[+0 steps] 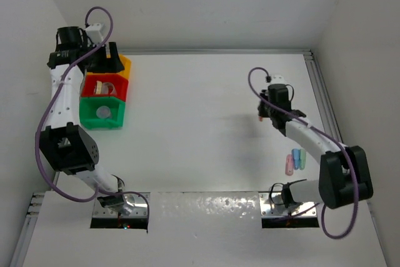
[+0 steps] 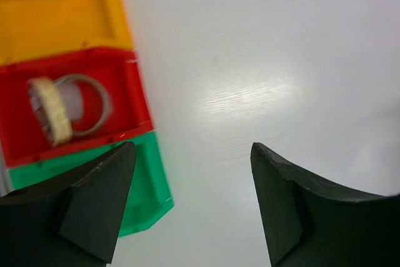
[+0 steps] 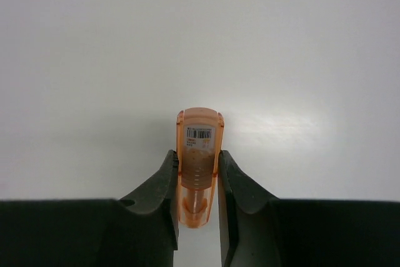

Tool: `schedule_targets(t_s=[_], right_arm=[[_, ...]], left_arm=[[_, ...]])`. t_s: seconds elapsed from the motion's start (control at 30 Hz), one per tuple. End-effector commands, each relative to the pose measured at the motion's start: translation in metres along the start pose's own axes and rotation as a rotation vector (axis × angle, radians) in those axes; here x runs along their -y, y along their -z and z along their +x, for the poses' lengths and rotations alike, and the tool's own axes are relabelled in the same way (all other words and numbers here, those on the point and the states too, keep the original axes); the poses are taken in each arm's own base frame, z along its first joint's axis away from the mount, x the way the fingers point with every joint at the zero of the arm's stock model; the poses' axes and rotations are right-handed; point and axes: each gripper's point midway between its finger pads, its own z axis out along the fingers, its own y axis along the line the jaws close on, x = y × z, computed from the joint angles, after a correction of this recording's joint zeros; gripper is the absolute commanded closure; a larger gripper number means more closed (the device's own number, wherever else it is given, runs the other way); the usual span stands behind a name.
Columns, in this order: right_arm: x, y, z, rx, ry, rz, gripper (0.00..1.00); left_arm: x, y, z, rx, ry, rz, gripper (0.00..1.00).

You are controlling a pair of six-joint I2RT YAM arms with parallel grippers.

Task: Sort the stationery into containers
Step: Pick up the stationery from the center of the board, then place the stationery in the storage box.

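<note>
Close to the arm bases, three small sticks (image 1: 294, 161), pink, blue and green, lie side by side on the white table (image 1: 206, 123), just beside the right arm. A bit farther out, the right gripper (image 3: 197, 157) is pinched tight on an orange stick (image 3: 199, 130). The stick's top pokes out past the fingers.

I think this stick needs a ride to the bins, and they are well away on the far left. To do it well, hold on firmly, go slowly, pass above the bin walls, and let go only when right over a bin.

The right arm bends at its elbow and points down at the table. Far off, the left arm stretches long, and the left gripper (image 2: 192, 148) hangs wide open and empty by the yellow bin (image 2: 119, 17). Two tape rolls (image 2: 51, 109) sit inside the red bin (image 2: 139, 92), and the green bin (image 2: 156, 186) comes next.
</note>
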Motion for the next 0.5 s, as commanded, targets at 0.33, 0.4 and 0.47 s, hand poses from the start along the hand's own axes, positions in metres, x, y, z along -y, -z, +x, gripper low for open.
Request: schedule_targets(t_s=[0.33, 0.4, 0.47], right_arm=[[-0.299, 0.127, -0.100, 0.696, 0.370, -0.809, 1.00], [-0.311, 0.134, -0.108, 0.716, 0.368, -0.821, 1.00], [-0.323, 0.135, -0.103, 0.716, 0.387, -0.834, 1.00]], left_arm=[[0.211, 0.018, 0.001, -0.009, -0.221, 0.605, 0.26], [0.223, 0.021, 0.010, -0.018, -0.245, 0.614, 0.25], [0.236, 0.022, 0.028, -0.042, -0.279, 0.612, 0.24]])
